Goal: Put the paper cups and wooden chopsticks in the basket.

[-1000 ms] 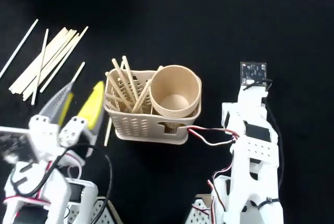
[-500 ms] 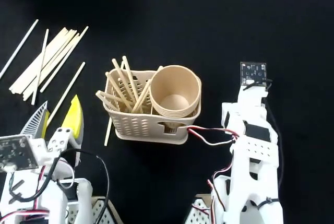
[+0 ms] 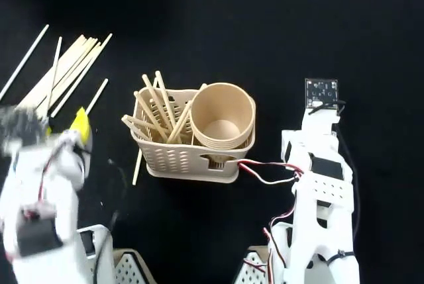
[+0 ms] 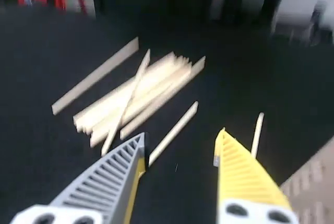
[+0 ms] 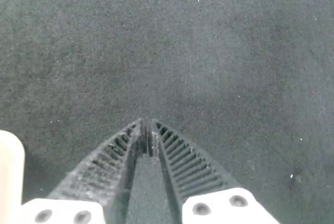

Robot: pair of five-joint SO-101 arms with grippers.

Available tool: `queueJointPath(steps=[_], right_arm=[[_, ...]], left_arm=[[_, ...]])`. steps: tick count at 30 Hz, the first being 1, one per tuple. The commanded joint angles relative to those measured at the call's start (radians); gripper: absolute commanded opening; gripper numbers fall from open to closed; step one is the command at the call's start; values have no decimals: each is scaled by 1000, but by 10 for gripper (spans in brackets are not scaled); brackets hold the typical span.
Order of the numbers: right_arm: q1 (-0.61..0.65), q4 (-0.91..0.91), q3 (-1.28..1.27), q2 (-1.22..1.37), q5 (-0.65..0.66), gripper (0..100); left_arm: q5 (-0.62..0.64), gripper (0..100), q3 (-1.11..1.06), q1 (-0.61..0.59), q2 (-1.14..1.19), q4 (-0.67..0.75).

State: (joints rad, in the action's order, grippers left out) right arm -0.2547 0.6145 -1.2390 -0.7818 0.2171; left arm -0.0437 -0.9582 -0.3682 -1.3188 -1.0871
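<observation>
At the near edge of the black table [image 3: 265,39], both arms rise from their bases. On the right, the right gripper [image 5: 147,125] points down at the dark tabletop, its jaws closed with nothing between them. On the left, the left gripper [image 4: 181,136] hovers with its jaws open and empty, one grey and one yellow, aimed over the loose wooden chopsticks [image 4: 141,91]. Between the arms sits the cream basket [image 3: 185,158]. Stacked paper cups [image 3: 222,115] stand upright in its compartment nearer the right arm, and a bundle of chopsticks [image 3: 159,108] leans in the other. One chopstick [image 3: 137,168] lies on the table just beside the basket's left wall. Farther off, at the far left, the loose pile fans out, with a single stick [image 3: 96,96] lying between it and the basket.
</observation>
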Motion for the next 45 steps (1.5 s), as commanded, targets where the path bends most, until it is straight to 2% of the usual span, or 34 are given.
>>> queueJointPath(steps=[1,8,14,21,31,39,43,45], right_arm=[[5,-18,4,-4,8,25],[5,-18,4,-4,8,25],[5,-18,4,-4,8,25],[5,-18,4,-4,8,25],[5,-18,4,-4,8,25],[5,-18,4,-4,8,25],[5,-18,4,-4,8,25],[5,-18,4,-4,8,25]], left_arm=[[-12,221,136,-10,313,23],[-14,221,366,-18,775,17],[-14,221,618,-97,1129,9],[-164,220,1066,-113,1557,-249],[-178,216,1725,-120,2124,-537],[-176,216,2134,-122,2484,-669],[-175,210,2229,-130,2575,-672],[-175,166,2241,-137,2579,-672]])
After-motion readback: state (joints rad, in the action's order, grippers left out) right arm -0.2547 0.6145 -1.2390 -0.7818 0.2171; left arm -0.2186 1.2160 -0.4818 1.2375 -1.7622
